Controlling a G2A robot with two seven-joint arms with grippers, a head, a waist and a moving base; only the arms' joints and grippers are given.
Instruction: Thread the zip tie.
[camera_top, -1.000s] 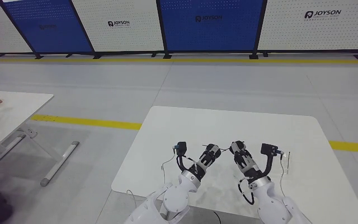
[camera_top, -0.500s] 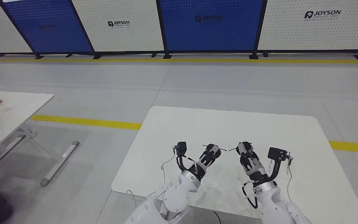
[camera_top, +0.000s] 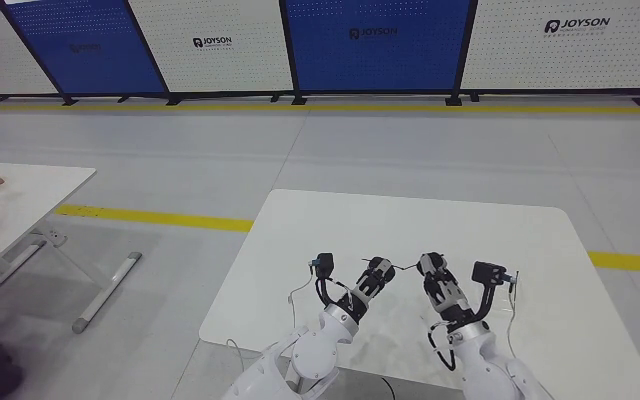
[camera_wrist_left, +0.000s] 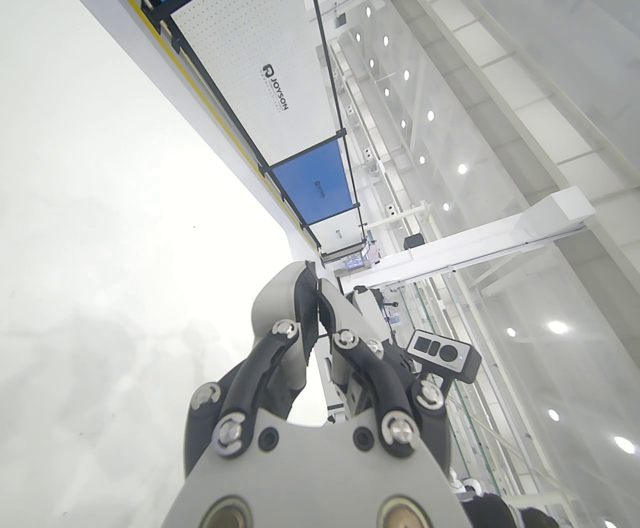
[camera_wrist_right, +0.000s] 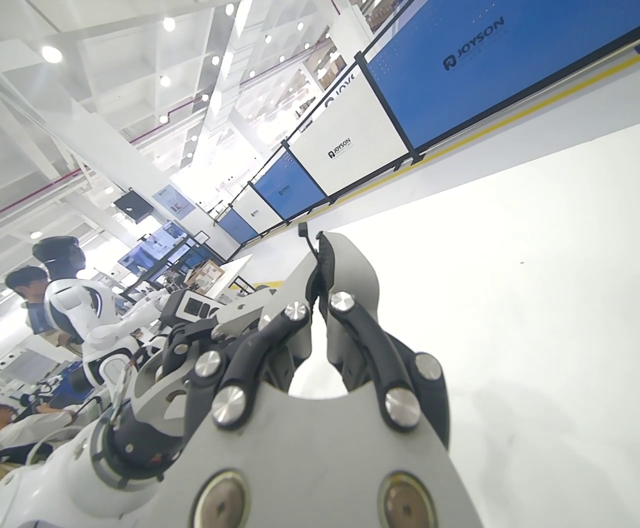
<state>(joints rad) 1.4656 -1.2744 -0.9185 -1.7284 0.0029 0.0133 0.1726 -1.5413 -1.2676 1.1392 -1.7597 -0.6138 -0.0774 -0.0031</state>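
Two thin black zip ties span the short gap between my two grippers above the front part of the white table. My left gripper is shut, with a thin black strap pinched between its pads. My right gripper is also shut on a second zip tie. In the right wrist view the zip tie's small square head sticks out just past that gripper's fingertips. The left gripper tips point at the right gripper close behind.
The table's surface stretches bare beyond both grippers to its far edge. A thin cable lies near the table's front left. Another white table stands off to the left across the floor. Blue and white panels line the back.
The right gripper shifted slightly to the right, away from the left one, then came partway back. The left gripper kept still. Both stayed shut.
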